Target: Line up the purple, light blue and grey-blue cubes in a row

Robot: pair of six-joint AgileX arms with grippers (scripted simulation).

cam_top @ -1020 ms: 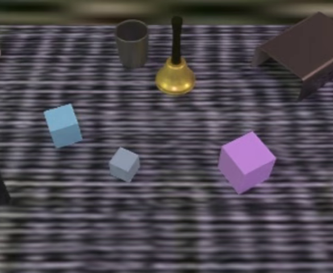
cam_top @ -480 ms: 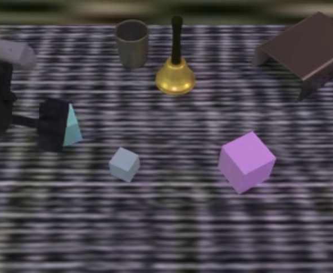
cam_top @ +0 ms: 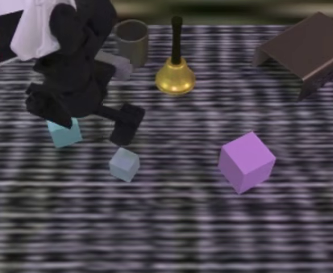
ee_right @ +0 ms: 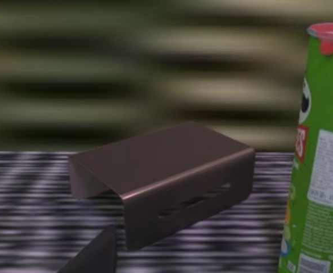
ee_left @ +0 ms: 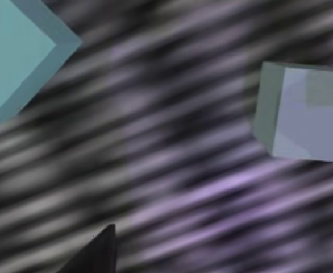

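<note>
Left end effector [cam_top: 92,122] hovers spread apart over the bench [cam_top: 172,227], light blue cube [cam_top: 64,135] just beside it, grey-blue cube [cam_top: 124,164] near, purple cube [cam_top: 246,161] well apart, awaiting alignment.

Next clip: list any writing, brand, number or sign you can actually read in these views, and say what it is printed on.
Green can, right wrist view: a logo and white label panels with print, all too cut off or blurred to read.
Left arm, top view: a red mark like an "x" on its white and black casing, cut off at the edge; not readable as a word.
Purple cube, light blue cube, grey-blue cube, bell, cup: no text.
</note>
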